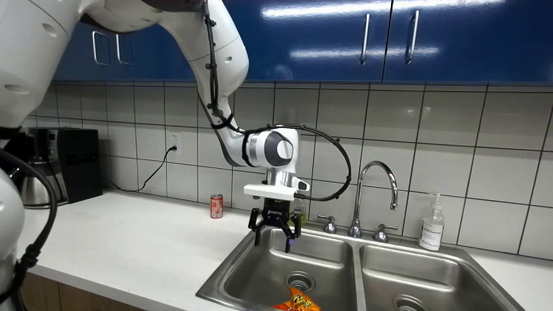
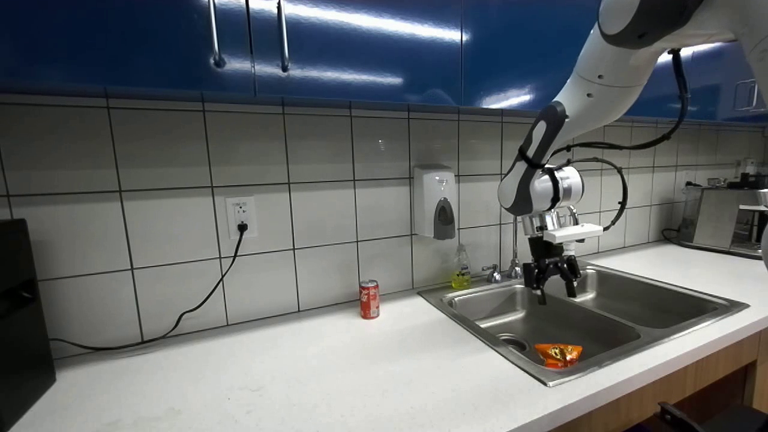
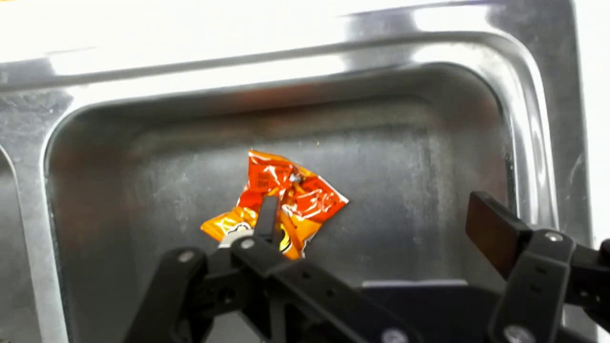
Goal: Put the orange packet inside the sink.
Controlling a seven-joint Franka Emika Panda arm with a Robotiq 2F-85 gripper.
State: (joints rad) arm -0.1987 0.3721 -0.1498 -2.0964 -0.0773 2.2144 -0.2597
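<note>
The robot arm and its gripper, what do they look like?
The arm is white with smooth, rounded segments and dark grey joint covers. A black cable is strapped along it, bowing out in a loop. Under a silver metal collar sits a white bar, then the black gripper: two jointed, linkage-style fingers and small pale lettering, hard to read here.

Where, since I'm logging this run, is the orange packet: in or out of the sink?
In. In the wrist view, the orange packet lies on the floor of the sink, within its walls.
</note>
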